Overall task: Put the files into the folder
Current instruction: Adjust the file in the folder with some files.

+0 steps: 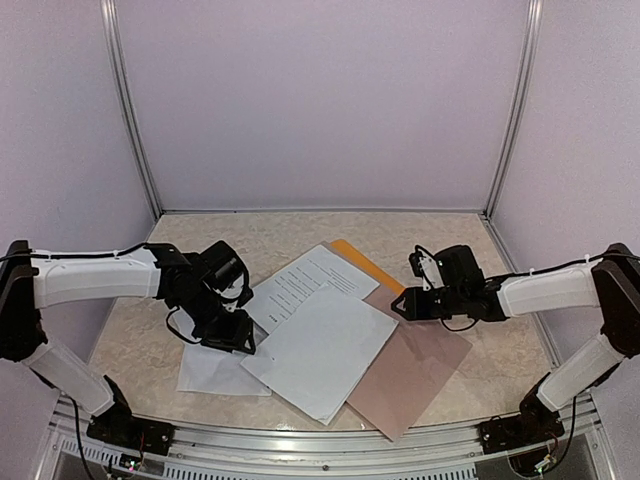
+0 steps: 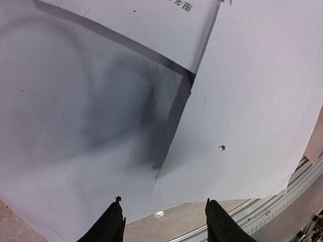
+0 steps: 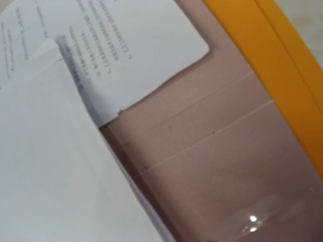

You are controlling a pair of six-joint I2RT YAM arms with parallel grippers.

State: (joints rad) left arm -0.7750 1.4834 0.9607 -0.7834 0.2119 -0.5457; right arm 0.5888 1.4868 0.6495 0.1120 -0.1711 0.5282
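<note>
Now, the files (image 1: pixel 318 338) are fanned out in the middle of the tabletop (image 1: pixel 505 355): three overlapping white sheets, the lowest reaching toward the near-left corner and the printed one angled toward the far edge. From above, the folder (image 1: pixel 366 263) is only an orange sliver poking out past the printed sheet on its far-right side, the rest hidden under paper. The pinkish-brown board (image 1: pixel 415 368) lies against it and runs down toward the near edge, right of centre. The left gripper (image 1: pixel 233 338) hangs low over the left side of the pile. The overhead view hides its jaws, but its wrist camera shows them plainly, with two dark fingers (image 2: pixel 110 226) spread fairly wide and nothing between them. Below them are overlapping sheets and a strip of bare tabletop at the paper's near edge. The right gripper (image 1: pixel 408 304) sits over the right side of the pile, where board and folder meet. Its wrist camera catches none of its own fingers, and from above it's just a dark lump, so I can't tell whether it's spread or closed. What that camera does give is the close-up, with the printed sheet's corner lying on the board, a blank sheet overlapping it, and the folder's orange band along the board's far side.
</note>
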